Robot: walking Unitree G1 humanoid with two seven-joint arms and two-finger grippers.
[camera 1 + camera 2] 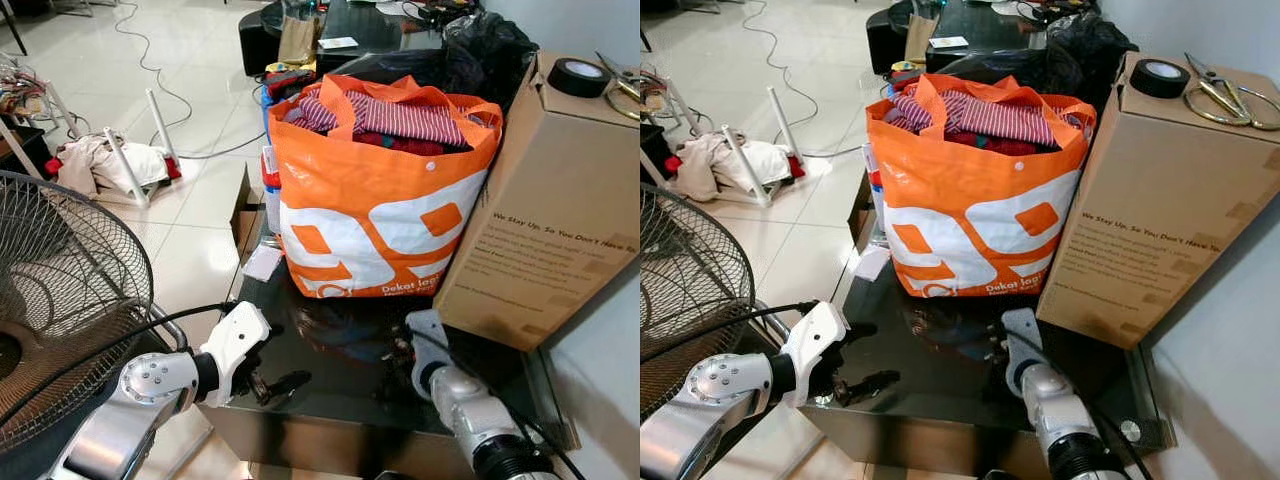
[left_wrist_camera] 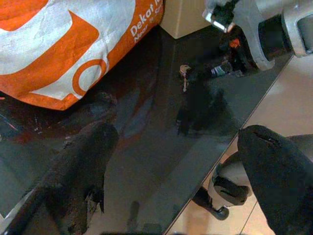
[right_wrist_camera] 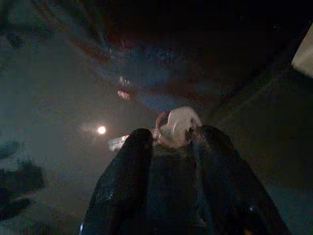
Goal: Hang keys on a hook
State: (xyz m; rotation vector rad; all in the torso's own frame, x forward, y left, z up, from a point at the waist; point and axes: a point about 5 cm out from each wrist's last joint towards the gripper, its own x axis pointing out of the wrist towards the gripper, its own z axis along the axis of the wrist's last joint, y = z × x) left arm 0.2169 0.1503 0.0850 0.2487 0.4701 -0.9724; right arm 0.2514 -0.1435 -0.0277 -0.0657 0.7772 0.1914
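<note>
Glossy black glass table (image 1: pixel 330 385) mirrors everything; the orange bag (image 1: pixel 375 215) looks like shiny woven plastic, stuffed with striped cloth (image 1: pixel 400 118). Matt brown cardboard box (image 1: pixel 550 220), wire-metal fan grille (image 1: pixel 60 290), polished floor tiles (image 1: pixel 190 60).

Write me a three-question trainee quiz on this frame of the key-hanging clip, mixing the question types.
1. True or false: the left gripper is closed on the keys.
2. Which object stands between the orange bag and the wall? A) cardboard box B) the fan C) a chair
3. Fill in: the roll of black tape lies on top of the ____.

Key
1. False. Its fingers stand apart over the edge of the dark glass table; the right gripper is the one down at the keys, its fingertips on either side of them.
2. A
3. cardboard box
</note>
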